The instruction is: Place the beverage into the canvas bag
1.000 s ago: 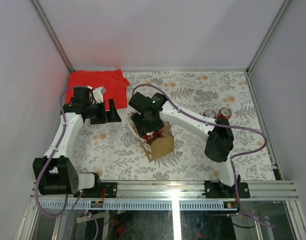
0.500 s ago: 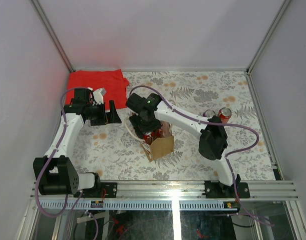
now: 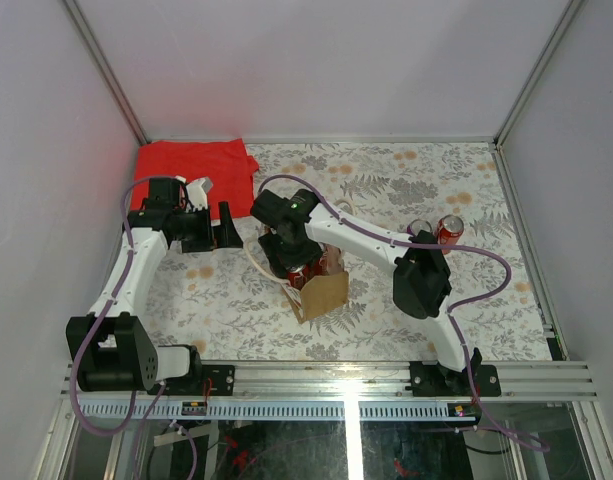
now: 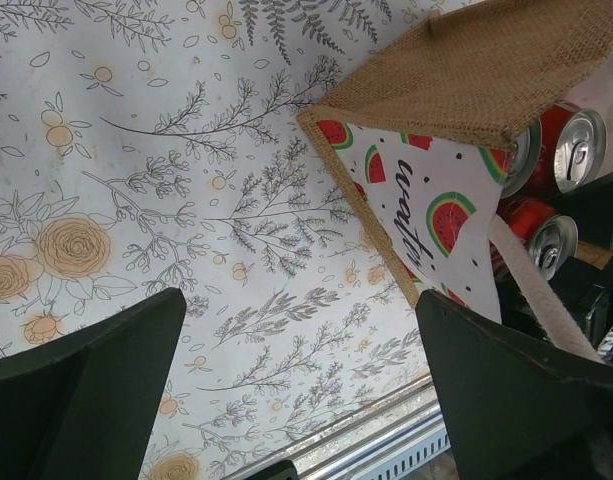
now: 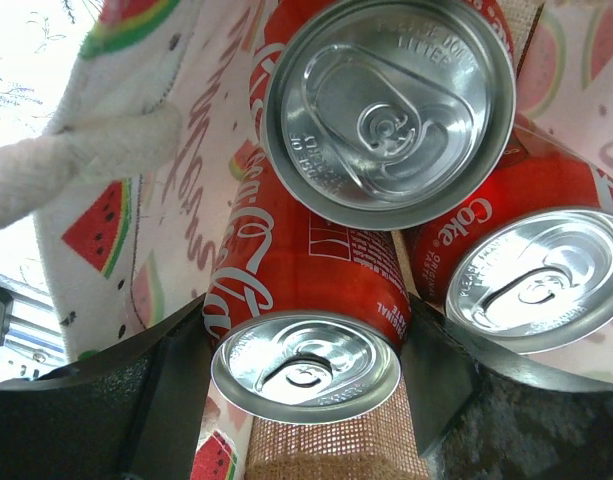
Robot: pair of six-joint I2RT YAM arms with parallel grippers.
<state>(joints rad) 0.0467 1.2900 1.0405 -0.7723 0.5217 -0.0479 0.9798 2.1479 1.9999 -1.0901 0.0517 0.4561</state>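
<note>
The beverage is a red cola can (image 5: 306, 300), and my right gripper (image 5: 304, 385) is shut on it, one jaw on each side of its body. It hangs in the mouth of the canvas bag (image 3: 324, 292), a tan burlap bag with watermelon-print lining (image 5: 201, 130) and a cream handle (image 5: 76, 165). Two more red cans (image 5: 386, 100) (image 5: 531, 275) stand inside the bag. In the top view my right gripper (image 3: 291, 262) sits over the bag's opening. To the bag's left, my left gripper (image 3: 211, 215) is open and holds nothing. Its wrist view shows the bag (image 4: 476, 70) at upper right.
A folded red cloth (image 3: 194, 165) lies at the back left, close behind the left gripper. Two more cans (image 3: 419, 228) (image 3: 451, 228) stand on the floral table (image 3: 406, 180) to the right, near the right arm's elbow. Grey walls enclose the table.
The right arm has shifted a little to the left with the can, its elbow swinging left too. The left arm has hardly moved.
</note>
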